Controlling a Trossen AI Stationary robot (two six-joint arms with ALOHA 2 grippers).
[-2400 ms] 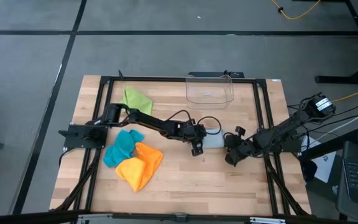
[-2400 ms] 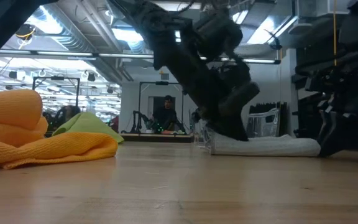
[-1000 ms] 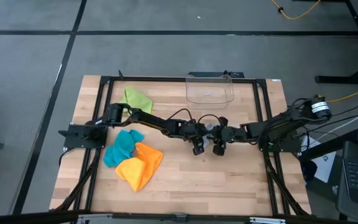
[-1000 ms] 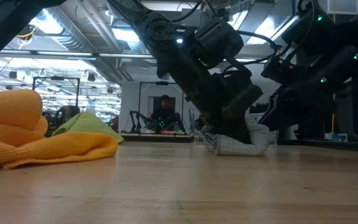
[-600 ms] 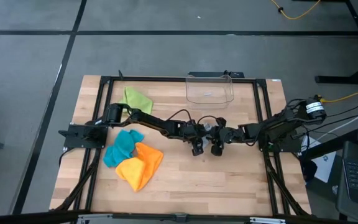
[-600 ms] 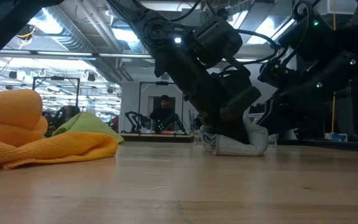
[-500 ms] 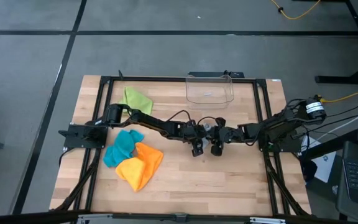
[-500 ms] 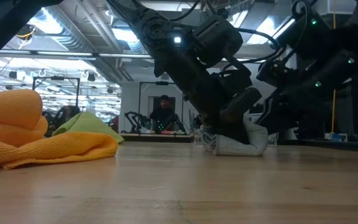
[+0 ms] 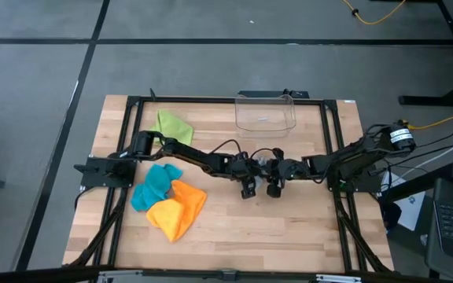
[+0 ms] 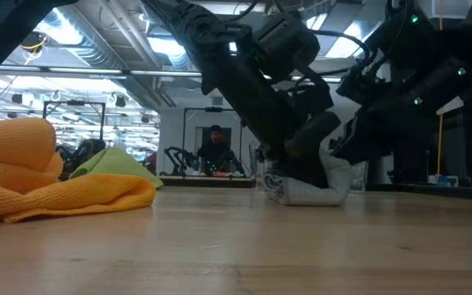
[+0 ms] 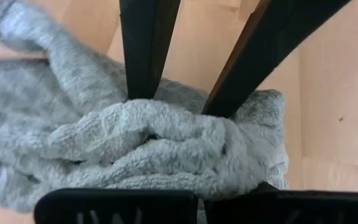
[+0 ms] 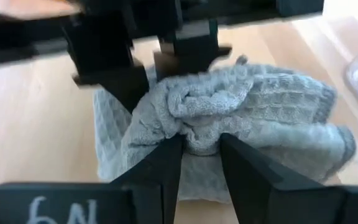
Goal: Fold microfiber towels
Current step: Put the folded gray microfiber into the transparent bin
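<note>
The light grey towel (image 9: pixel 264 160) lies bunched at the table's middle, with both grippers on it. My left gripper (image 11: pixel 201 202) reaches it from the table's left and is shut on it. My right gripper (image 12: pixel 201 158) comes from the right and is shut on a raised bunch of it. The towel's underside (image 10: pixel 306 197) rests on the wood. The lime green towel (image 9: pixel 172 124), teal towel (image 9: pixel 154 185) and orange towel (image 9: pixel 178 208) lie loose at the table's left, the orange one overlapping the teal one. My left gripper has its shut fingers on the grey towel's crumpled folds (image 11: pixel 185 177), slanting down from the table's left. The fingers themselves hide the exact spot. Several layers are gathered there, and the towel's lower part stays on the table. My right gripper pinches a thick bunched fold (image 12: pixel 197 140) of the grey towel between its two fingers, slanting down from the table's right. Several layers are gathered in the pinch. The bunch stands raised, and the flat layer (image 12: pixel 110 130) beneath it lies on the wood.
A clear plastic bin (image 9: pixel 266 112) stands at the table's far edge, behind the grippers. A black frame (image 9: pixel 226 101) runs around the tabletop. Bare wood (image 9: pixel 289 228) stretches along the near side, right of the orange towel.
My right gripper has come in from the table's right to the left gripper, bringing the grey towel's right end with it. The towel, at first long and flat, now stands short and bunched, with that end raised. In the last second my left gripper has risen slightly.
</note>
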